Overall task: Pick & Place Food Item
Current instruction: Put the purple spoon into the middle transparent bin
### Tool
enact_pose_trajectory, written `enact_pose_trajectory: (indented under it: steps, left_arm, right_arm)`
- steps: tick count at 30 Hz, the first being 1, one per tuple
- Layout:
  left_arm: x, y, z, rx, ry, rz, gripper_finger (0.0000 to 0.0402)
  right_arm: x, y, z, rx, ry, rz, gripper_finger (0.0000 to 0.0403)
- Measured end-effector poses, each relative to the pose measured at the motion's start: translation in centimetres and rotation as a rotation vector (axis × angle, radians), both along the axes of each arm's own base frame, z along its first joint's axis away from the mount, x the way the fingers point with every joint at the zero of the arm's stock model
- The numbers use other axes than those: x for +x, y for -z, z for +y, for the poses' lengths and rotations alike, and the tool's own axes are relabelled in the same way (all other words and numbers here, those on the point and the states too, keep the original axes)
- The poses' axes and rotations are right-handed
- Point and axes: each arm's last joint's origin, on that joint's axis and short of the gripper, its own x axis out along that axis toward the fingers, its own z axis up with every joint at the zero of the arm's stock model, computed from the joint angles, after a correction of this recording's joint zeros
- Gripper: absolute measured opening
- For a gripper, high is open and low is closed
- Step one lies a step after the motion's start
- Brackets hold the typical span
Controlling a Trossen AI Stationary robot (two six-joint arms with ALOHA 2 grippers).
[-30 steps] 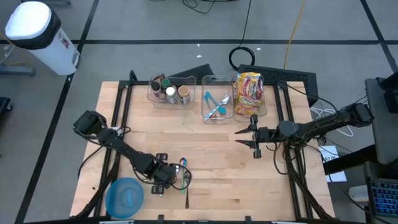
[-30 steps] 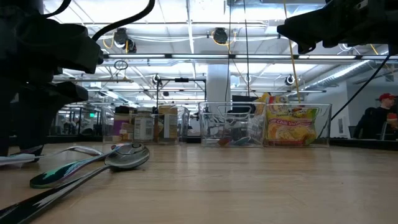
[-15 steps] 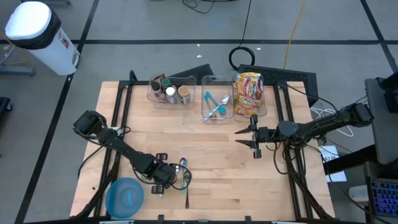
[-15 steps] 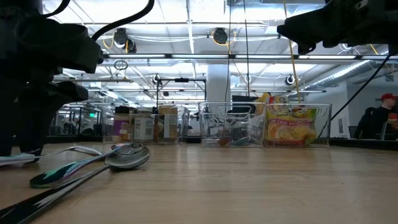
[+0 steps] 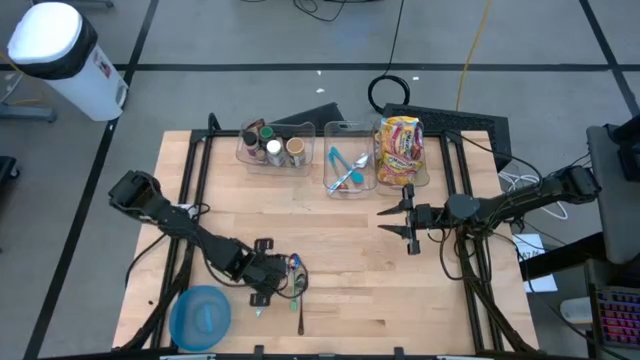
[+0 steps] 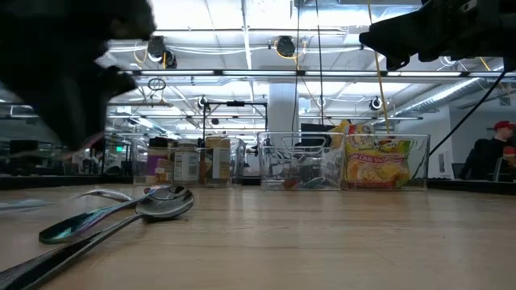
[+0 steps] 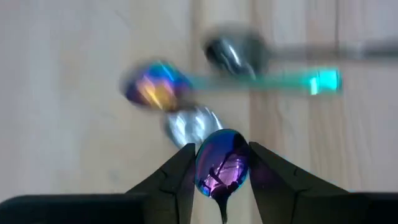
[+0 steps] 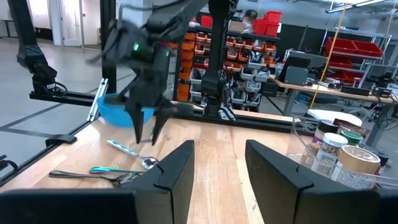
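Observation:
My left gripper (image 5: 260,300) hangs over the table's near left part, pointing steeply down, shut on a spoon with a shiny purple bowl (image 7: 222,167). Below it, several other spoons (image 7: 186,93) lie loose on the wood (image 6: 161,201). The food is in clear bins at the far edge: a yellow noodle packet (image 5: 400,150) and jars (image 5: 272,148). My right gripper (image 5: 408,220) waits open and level above the table's right half, with nothing between its fingers (image 8: 217,168). My left gripper pinches the purple spoon's bowl (image 7: 205,168) by its two side edges between the two fingertips. The spoon lies along the fingers, and its handle (image 7: 222,205) runs back between them. The fingers come from above, slanting down. The bowl hangs clear above the spoons on the table.
A blue bowl (image 5: 200,317) sits at the near left corner, close to my left arm. A middle bin (image 5: 348,170) at the far edge holds teal utensils. Bare wood lies between the two arms. A person (image 6: 492,157) stands in the room beyond the table.
My left gripper has risen from the table beside the loose spoons and tipped a little. In the low view it shows blurred and higher than before.

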Motion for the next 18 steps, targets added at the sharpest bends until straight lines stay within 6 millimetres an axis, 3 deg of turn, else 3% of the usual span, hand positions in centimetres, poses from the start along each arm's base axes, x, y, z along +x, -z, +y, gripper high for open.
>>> enact_pose_trajectory:
  steps: [8, 18]
  left_arm:
    - [3.1, -6.3, 2.7, 0.027, -0.217, -0.343, 0.0124]
    - [7.9, -13.0, 8.3, 0.098, -0.228, -0.893, 0.0126]
  right_arm:
    - [0.0, 0.0, 0.0, 0.0, 0.0, 0.0, 0.0134]
    - [0.0, 0.0, 0.0, 0.0, 0.0, -0.001, 0.0134]
